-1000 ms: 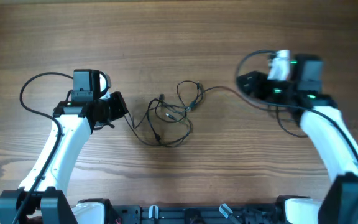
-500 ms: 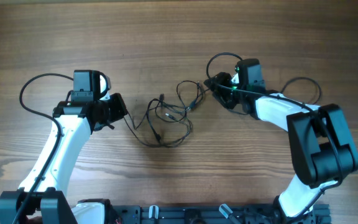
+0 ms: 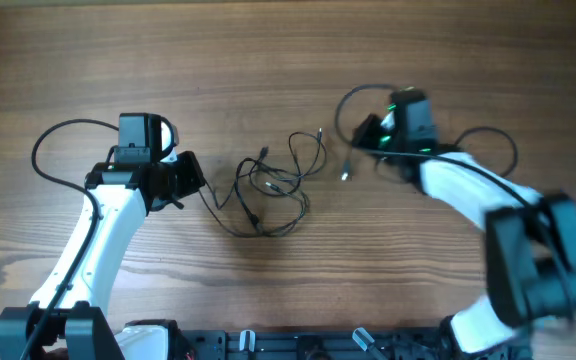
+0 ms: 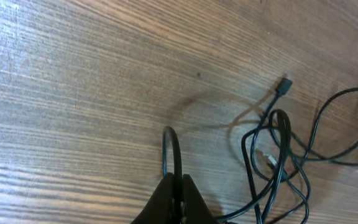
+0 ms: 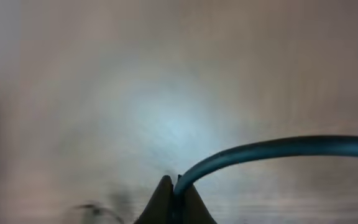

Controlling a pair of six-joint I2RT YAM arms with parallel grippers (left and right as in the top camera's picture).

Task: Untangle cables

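The cables (image 3: 268, 188) lie in a loose black tangle at the middle of the wooden table (image 3: 288, 50). My left gripper (image 3: 192, 180) sits at the tangle's left edge. It is shut on one thin cable (image 4: 173, 149), which loops up from the pinched jaws (image 4: 178, 194). The rest of the tangle (image 4: 278, 168) lies to the right of it, with a small plug end (image 4: 284, 87) beyond. My right gripper (image 3: 361, 138) is right of the tangle and blurred. Its jaws (image 5: 176, 196) are shut on a thin cable (image 5: 278, 148). A silvery plug end (image 3: 346, 172) shows just below it.
Thick black arm cables loop behind the left wrist (image 3: 58, 150) and around the right wrist (image 3: 353, 100). The arm bases stand along the table's near edge (image 3: 288, 345).
The right arm swung in from the far right to the tangle's right side and its jaws closed on a cable. It is now drawing back to the right. The left arm has not moved.
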